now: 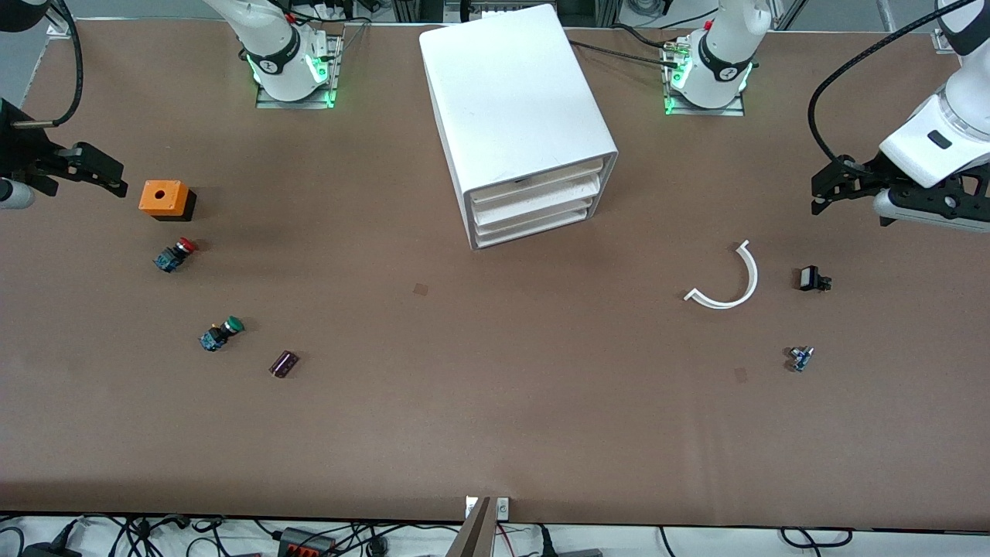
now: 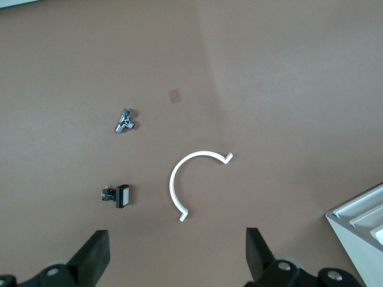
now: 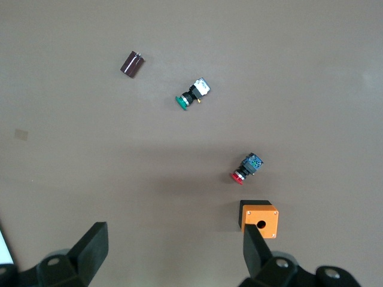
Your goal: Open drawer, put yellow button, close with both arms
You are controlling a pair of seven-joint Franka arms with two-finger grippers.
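On top of the table (image 1: pixel 495 402), mid-width and close to the bases, I see the white cabinet (image 1: pixel 514 100); its top drawer (image 1: pixel 534 184) sits pushed in like the two below. I find no yellow button anywhere. Toward the right arm's end from the cabinet lie an orange box (image 1: pixel 162 197), a red button (image 1: pixel 175 254) and a green button (image 1: pixel 221 333). My right gripper (image 3: pixel 170 251) hangs spread apart above them. My left gripper (image 2: pixel 176 254), fingers apart too, hangs over a white curved clip (image 1: pixel 727 280).

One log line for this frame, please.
drawer shut | yellow button not in view | left gripper open, over table at left-arm end | right gripper open, near orange box | both arms waiting
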